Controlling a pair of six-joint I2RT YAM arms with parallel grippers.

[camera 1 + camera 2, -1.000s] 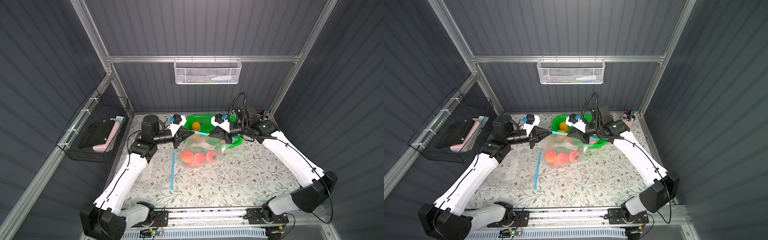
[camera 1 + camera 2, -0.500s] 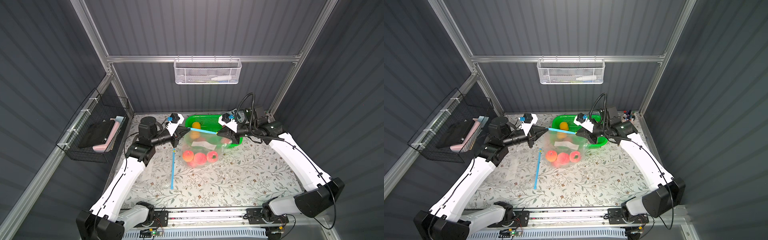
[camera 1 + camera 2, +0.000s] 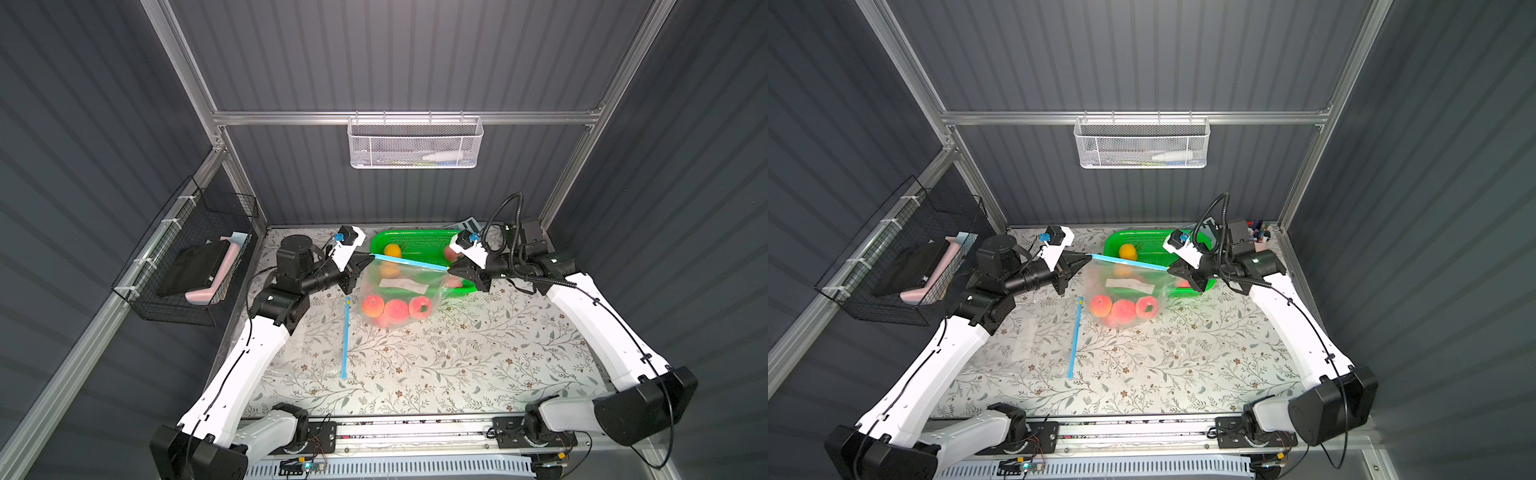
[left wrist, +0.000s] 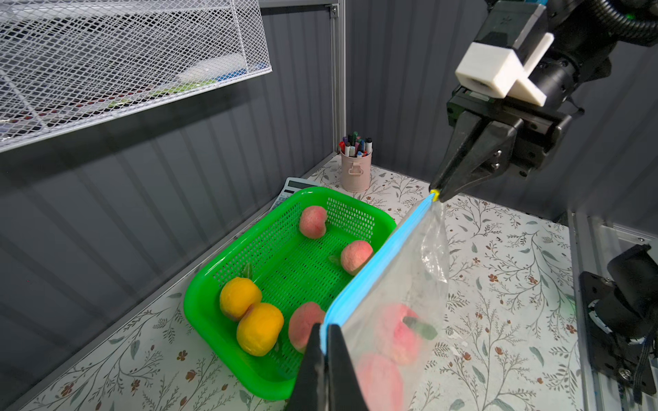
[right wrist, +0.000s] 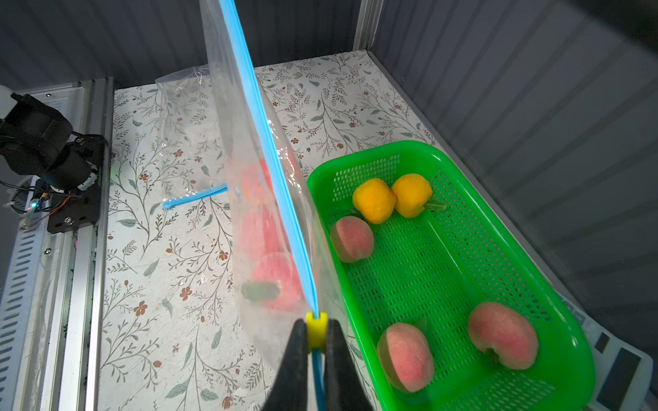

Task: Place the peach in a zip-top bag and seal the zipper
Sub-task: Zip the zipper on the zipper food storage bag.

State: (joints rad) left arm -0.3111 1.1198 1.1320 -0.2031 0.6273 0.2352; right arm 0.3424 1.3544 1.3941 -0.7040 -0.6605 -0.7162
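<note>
A clear zip-top bag (image 3: 399, 286) (image 3: 1125, 286) hangs above the table between my two grippers, its blue zipper strip (image 3: 409, 263) pulled taut. Four pink peaches (image 3: 395, 309) (image 3: 1123, 309) lie in its bottom, and some show blurred through the plastic in the left wrist view (image 4: 395, 334). My left gripper (image 3: 371, 258) (image 4: 324, 329) is shut on the strip's left end. My right gripper (image 3: 449, 270) (image 5: 316, 325) is shut on the yellow slider (image 5: 316, 329) at the strip's right end. The blue strip looks pressed together along its whole length.
Behind the bag stands a green basket (image 3: 415, 232) (image 5: 374, 147) holding two yellow and three pink peaches. A second, empty bag with a blue strip (image 3: 345, 336) lies flat on the table at left. A pen cup (image 4: 356, 170) and a calculator sit in the back right corner.
My right gripper has slid to the right along the zipper with the slider, and the left one has drawn slightly left. The blue strip between them is now much longer.
</note>
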